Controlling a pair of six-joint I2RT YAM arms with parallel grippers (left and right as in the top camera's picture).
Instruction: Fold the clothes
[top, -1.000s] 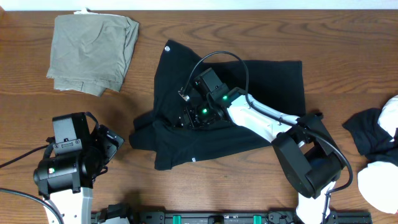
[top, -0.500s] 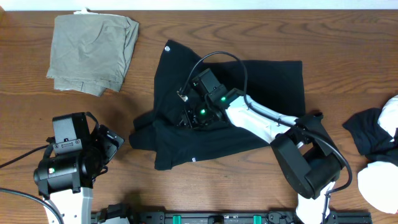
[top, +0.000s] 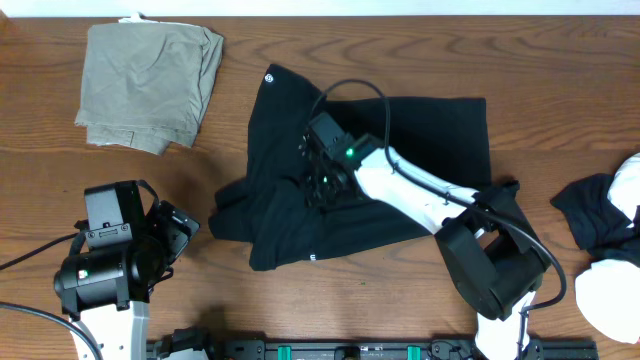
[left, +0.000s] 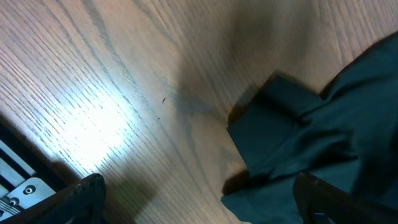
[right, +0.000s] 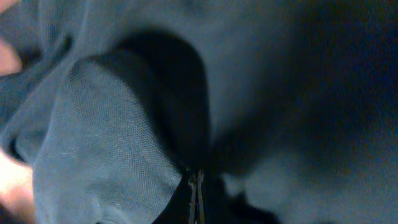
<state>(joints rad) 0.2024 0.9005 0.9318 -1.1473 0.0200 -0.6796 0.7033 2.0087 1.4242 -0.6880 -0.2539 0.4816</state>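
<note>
Near the front edge of the table, the left gripper hangs wide open and empty. In the middle, the right gripper has just closed, pinching a fold of the black shirt; I think folding can start. More clothes wait at the right edge

My white right arm reaches forward, its black two-finger gripper pinched on the soft black shirt; my black left gripper sits back, jaws wide

A black shirt is spread rumpled at centre, its round white logo shown far-left; black-and-white garments are heaped at the right edge.
</note>
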